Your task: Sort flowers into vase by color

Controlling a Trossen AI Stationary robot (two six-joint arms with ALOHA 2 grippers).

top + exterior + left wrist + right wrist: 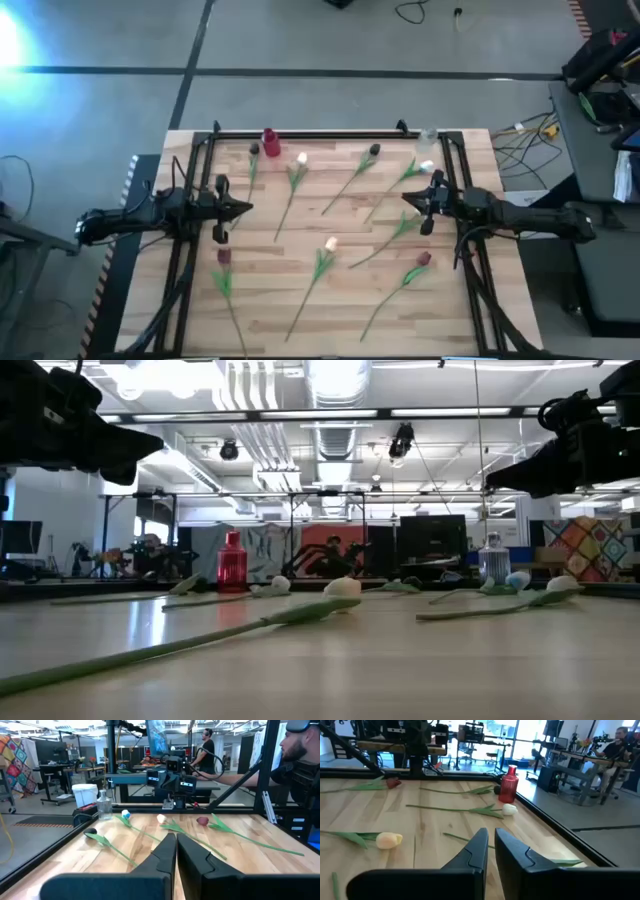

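Observation:
Several tulips lie flat on the wooden table. Dark heads are a blackish one, another blackish one, a maroon one and a second maroon one. Pale heads are two white ones, a peach one and a bluish-white one. A red vase and a clear vase stand at the far edge. My left gripper hovers shut at the left side. My right gripper hovers shut at the right side. Both are above the table with nothing between their fingers.
A black frame runs along the table's far edge and down both sides by the arms. The flowers are spread over the middle of the table between the two grippers. A person stands beyond the table's right side.

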